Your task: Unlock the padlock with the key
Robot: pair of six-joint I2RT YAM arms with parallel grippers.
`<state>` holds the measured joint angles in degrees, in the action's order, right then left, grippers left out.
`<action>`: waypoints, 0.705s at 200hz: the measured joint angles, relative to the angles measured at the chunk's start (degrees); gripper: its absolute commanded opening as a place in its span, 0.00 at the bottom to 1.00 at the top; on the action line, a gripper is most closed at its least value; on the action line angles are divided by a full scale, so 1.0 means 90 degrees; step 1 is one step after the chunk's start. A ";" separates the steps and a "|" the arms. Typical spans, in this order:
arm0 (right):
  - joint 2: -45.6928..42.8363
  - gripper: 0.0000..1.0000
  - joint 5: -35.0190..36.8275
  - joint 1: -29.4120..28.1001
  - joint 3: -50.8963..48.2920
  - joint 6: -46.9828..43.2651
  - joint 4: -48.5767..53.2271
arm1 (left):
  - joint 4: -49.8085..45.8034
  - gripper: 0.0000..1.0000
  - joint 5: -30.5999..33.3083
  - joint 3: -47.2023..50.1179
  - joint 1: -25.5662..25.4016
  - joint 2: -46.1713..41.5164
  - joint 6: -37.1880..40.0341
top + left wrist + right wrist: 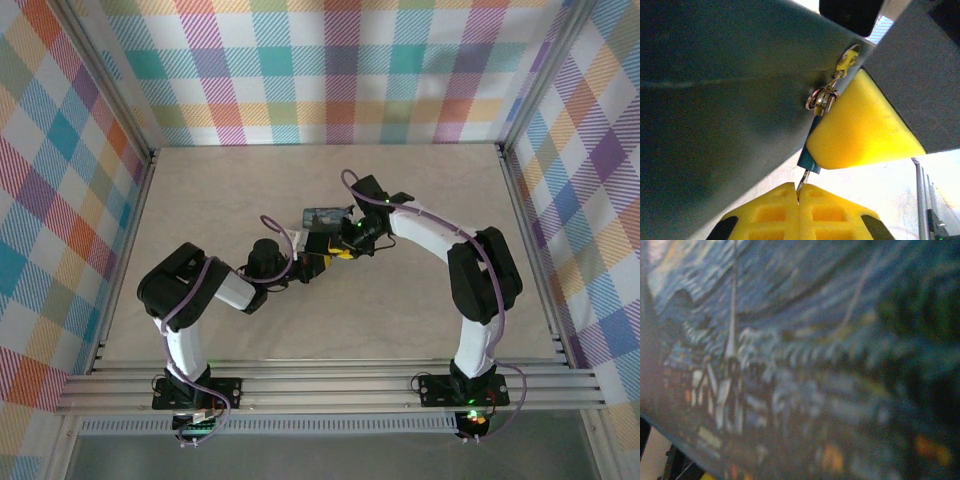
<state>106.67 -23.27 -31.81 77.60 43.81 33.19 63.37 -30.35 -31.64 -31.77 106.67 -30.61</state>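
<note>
While both arms meet mid-tabletop (420,320), left fingers (772,215): clenched on the zipper pull by its end, teal sleeve pointing to 12 o'clock.
Right fingers (865,130): grasping the painted zip case, one yellow pad against its dark side.
Painted zip case: near the tabletop's centre, at 1 o'clock from the left fingers in the top view.
Zipper pull's ring (820,98): at 12 o'clock from the teal sleeve, between pad and case.

At mid-frame of the top view, the painted zip case lies over the middle of the counter (210,190) — the right pincer (346,248) just lower right of it, the left pincer (316,264) just below. From the left wrist, the zipper pull rises from bottom centre — case on its left, the right pincer's pad (860,130) on its right.
</note>
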 measured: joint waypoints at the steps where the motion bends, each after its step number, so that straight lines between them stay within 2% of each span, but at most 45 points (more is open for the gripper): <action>1: 0.0000 0.00 0.0000 -0.0002 -0.0019 0.0007 -0.0024 | 0.0005 0.00 -0.0005 0.0000 0.0000 0.0015 -0.0017; 41: 0.0000 0.00 0.0027 -0.0148 -0.0364 0.0219 -0.0646 | 0.0493 0.00 0.0253 0.0376 -0.0051 0.0112 -0.0345; 51: 0.0000 0.03 0.0036 -0.0228 -0.0476 0.0284 -0.0816 | 0.0629 0.00 0.0384 0.0539 -0.0083 0.0112 -0.0362; 86: -0.0036 0.22 0.0194 -0.0469 -0.0903 0.0442 -0.1382 | 0.0925 0.00 0.0950 0.0984 -0.0301 0.0112 -0.0389; 103: -0.0138 0.26 0.0262 -0.0520 -0.1139 0.0576 -0.1700 | 0.1064 0.00 0.1178 0.1088 -0.0381 0.0112 -0.0393; 121: -0.0284 0.36 0.0318 -0.0551 -0.1394 0.0738 -0.1977 | 0.1185 0.00 0.1307 0.1183 -0.0474 0.0112 -0.0442; 141: -0.0435 0.42 0.0304 -0.0559 -0.1598 0.0964 -0.2103 | 0.1122 0.00 0.1438 0.1294 -0.0539 0.0112 -0.0498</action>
<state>102.76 -20.53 -36.84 63.22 52.49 14.26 73.47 -17.41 -19.99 -36.62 107.68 -35.09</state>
